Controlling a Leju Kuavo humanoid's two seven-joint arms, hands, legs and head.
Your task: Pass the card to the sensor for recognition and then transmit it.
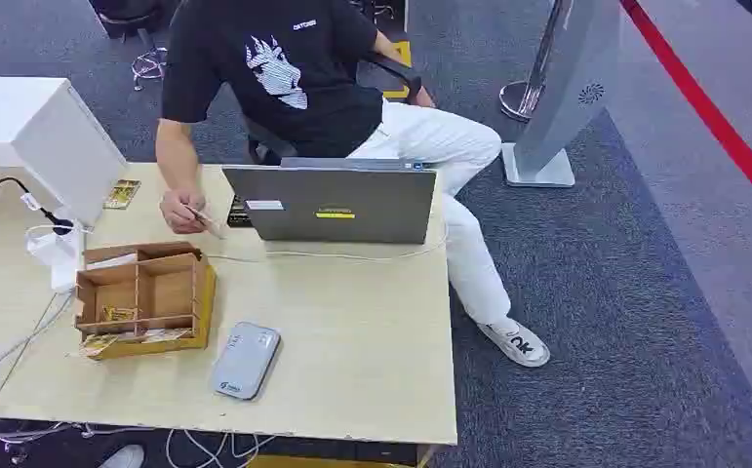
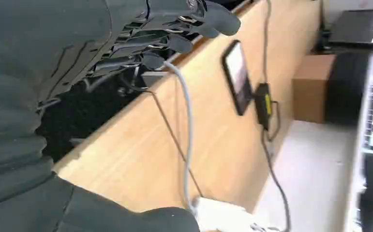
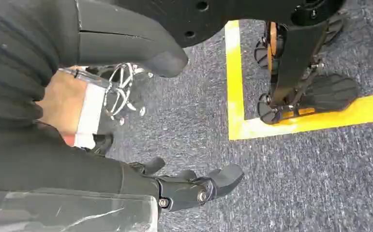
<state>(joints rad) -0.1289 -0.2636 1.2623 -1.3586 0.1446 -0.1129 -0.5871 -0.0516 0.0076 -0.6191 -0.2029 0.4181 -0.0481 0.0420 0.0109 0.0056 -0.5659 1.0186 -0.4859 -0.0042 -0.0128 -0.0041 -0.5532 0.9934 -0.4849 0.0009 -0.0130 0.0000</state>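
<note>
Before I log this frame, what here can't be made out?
- Laptop screen: head view shows its back.
- Cards in the wooden box: too small to read.
- What the person's hand holds: too small to identify.
- Sensor markings: too small.

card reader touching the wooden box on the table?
Apart. The head view shows bare tabletop between the grey card reader and the wooden box; the reader lies nearer the table's front edge, off the box's corner.
</note>
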